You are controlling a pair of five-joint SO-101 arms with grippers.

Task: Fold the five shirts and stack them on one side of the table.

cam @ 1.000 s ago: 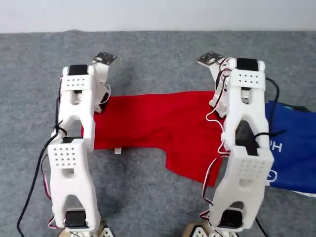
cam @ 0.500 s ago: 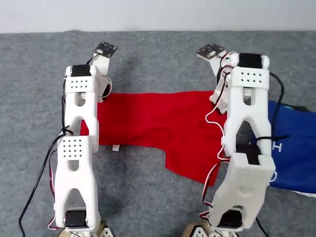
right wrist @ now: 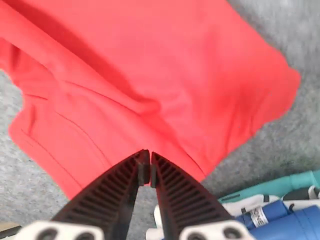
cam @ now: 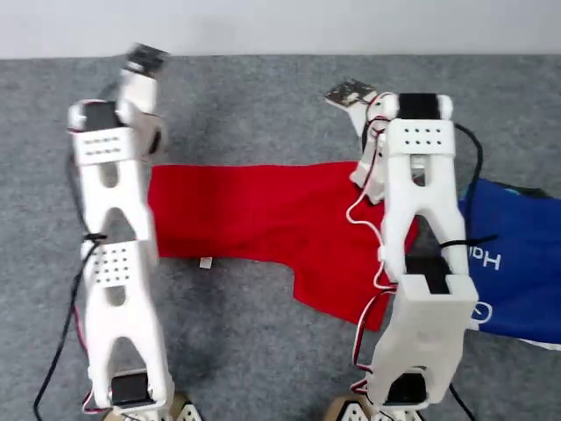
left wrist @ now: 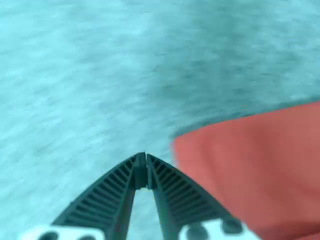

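Where the grey, carpet-like nap of the table (cam: 263, 96) is exposed, it forms a matte, fibrous ground for all the cloth. The red shirt (cam: 263, 219), a thin, smooth knit, lies flat across the middle of the table as a wide band. Its far edge is straight, and one lobe hangs toward the near edge under the right arm (cam: 421, 254). Shallow creases run across it in the right wrist view, and a small white tag (cam: 205, 262) juts from its near hem. The blue shirt (cam: 517, 263), a smoother fabric with white print, lies at the right edge of the table, its side just beside the red cloth. A teal strip (right wrist: 280, 185) shows next to it. The left gripper (left wrist: 145, 157) has dark, ribbed, wedge-shaped fingers pressed tip to tip with nothing between them, poised over bare nap just beside the red shirt's left corner. The right gripper (right wrist: 147, 154), of the same ribbed form, is likewise pressed together, with no fabric visibly caught, above the red shirt's right portion. Compared with half a second earlier, the white left arm (cam: 110, 254) has swung toward the left edge and uncovered the shirt's left side. The right arm has shifted slightly leftward, and the shirts and tag lie as before.
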